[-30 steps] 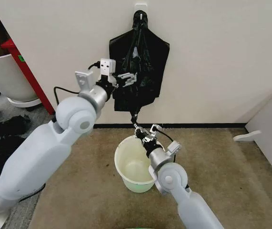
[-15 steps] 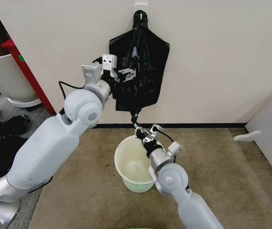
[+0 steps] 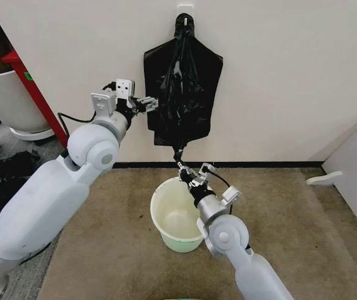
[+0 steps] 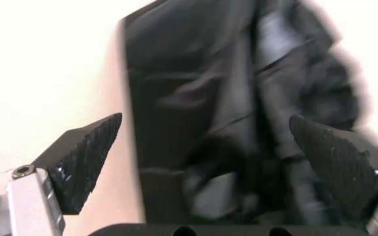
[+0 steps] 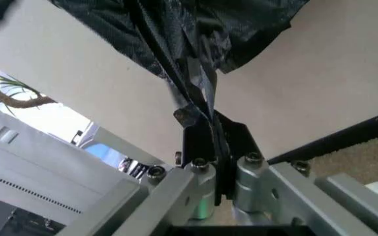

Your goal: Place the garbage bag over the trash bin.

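R hand [image 3: 183, 167] clamps thin glossy black plastic garbage bag [image 3: 177, 134] tail above round cream-white trash bin [image 3: 177, 215], L hand [image 3: 152, 103] wide open w/o hold; pull may tear it.

The garbage bag [image 3: 182, 94] is thin, glossy black and wrinkled, hanging flat against the pale wall from a hook at its gathered neck, its lower end drawn into a narrow strand pinched in the right gripper [image 3: 183, 166] just above the bin. The trash bin [image 3: 177, 214] is round, cream-white, upright and open on the brown carpet, directly below the bag.
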{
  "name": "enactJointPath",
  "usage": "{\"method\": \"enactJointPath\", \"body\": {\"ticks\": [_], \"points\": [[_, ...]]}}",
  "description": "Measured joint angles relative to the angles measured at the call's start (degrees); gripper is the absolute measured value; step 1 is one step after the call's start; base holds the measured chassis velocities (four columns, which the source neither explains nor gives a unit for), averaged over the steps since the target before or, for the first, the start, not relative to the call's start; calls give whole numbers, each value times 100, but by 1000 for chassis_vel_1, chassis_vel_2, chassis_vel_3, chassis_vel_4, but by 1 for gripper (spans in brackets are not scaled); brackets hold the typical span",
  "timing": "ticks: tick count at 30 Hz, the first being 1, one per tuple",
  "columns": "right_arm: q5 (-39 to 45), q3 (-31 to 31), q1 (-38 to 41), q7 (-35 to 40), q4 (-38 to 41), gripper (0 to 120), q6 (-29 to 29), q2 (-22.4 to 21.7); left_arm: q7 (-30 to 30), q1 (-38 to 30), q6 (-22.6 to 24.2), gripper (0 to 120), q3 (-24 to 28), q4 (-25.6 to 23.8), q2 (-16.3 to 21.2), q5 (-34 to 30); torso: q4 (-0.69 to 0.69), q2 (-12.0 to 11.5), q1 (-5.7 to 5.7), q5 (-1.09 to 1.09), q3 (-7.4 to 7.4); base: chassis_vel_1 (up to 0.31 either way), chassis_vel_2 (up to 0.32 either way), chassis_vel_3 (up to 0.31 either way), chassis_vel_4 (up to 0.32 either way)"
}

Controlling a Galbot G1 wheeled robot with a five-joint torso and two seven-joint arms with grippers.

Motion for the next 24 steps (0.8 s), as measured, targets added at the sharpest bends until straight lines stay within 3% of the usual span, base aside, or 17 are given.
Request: {"method": "enactJointPath", "body": {"ticks": [4, 10, 24], "points": [[-30, 49, -67, -12, 30, 0, -5, -31, -114, -321, 80, 100, 227, -234, -163, -457, -2, 0, 0, 0, 0, 0, 0, 0, 0], [-64, 64, -91, -42, -9, 0, -7, -30, -425, -755, 179, 100, 635, 109, -671, -484, -3, 0, 0, 0, 0, 0, 0, 0, 0], [-86, 35, -92, -94, -85, 0, -12, 9, -425, -616, 160, 100, 657, 525, -727, -6, -1, 0, 0, -1, 0, 0, 0, 0, 0]]}}
